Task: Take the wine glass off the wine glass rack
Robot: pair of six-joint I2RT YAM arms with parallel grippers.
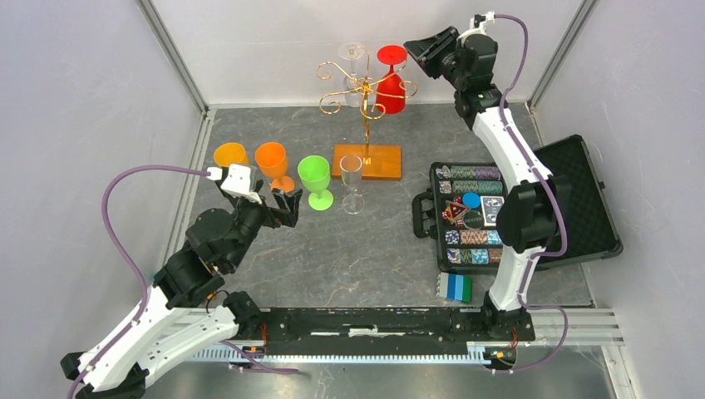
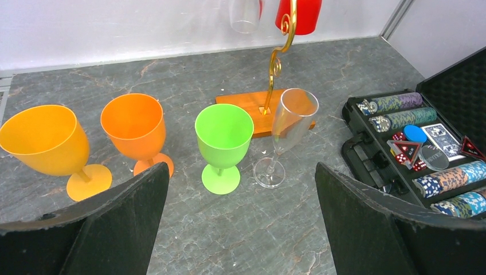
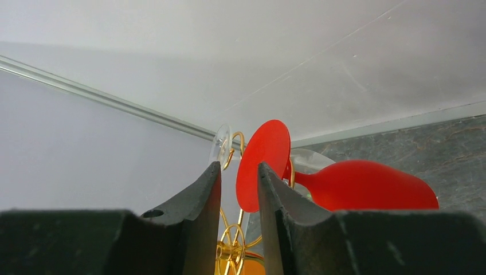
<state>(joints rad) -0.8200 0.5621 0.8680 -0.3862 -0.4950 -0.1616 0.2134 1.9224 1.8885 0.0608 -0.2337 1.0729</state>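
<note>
No legible text or markings.

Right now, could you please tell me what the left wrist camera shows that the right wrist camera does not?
Only left wrist: the yellow glass, green glass and clear flute standing by the rack's wooden base, plus the chip case. Only right wrist: the red wine glass's round foot just beyond the right gripper's narrowly parted fingers. Both: the gold rack, that hanging red glass and the orange glass.
</note>
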